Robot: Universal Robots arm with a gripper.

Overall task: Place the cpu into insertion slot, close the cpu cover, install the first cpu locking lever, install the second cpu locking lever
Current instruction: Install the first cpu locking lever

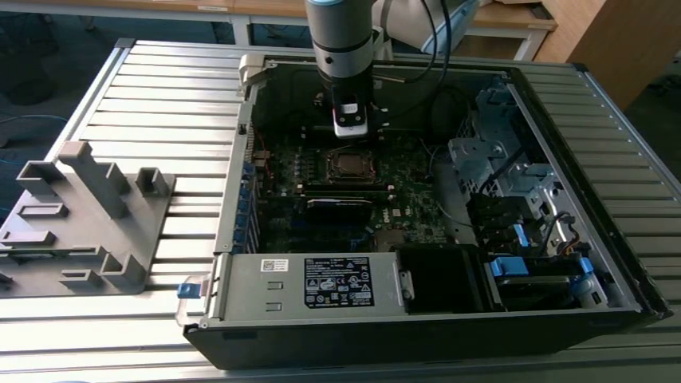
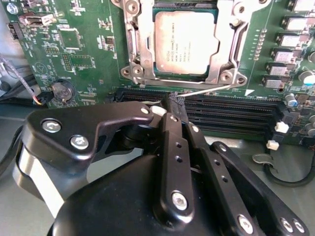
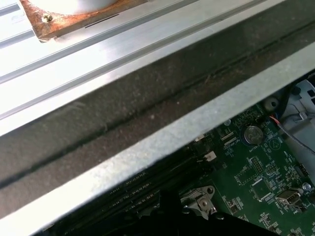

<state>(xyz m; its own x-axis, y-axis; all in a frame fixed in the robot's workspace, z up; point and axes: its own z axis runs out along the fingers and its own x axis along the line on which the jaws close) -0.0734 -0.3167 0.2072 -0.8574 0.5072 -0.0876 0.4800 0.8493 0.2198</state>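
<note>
**At the socket: narrow fingertips on a locking lever**

Near the middle of the exterior view, the gripper hangs straight down into the open computer case. The case lies on its side, so we judge the motherboard faces up for the arm. In the second wrist view the cpu sits flat in the insertion slot. The cpu cover is folded down around its edges, so we take both steps as done. The fingers are drawn together into a narrow tip at the free end of a thin wire locking lever. We cannot tell whether they pinch or press it. The case rests on a slatted metal table, with a grey fixture at the exterior view's left and wooden furniture at upper right.
</note>
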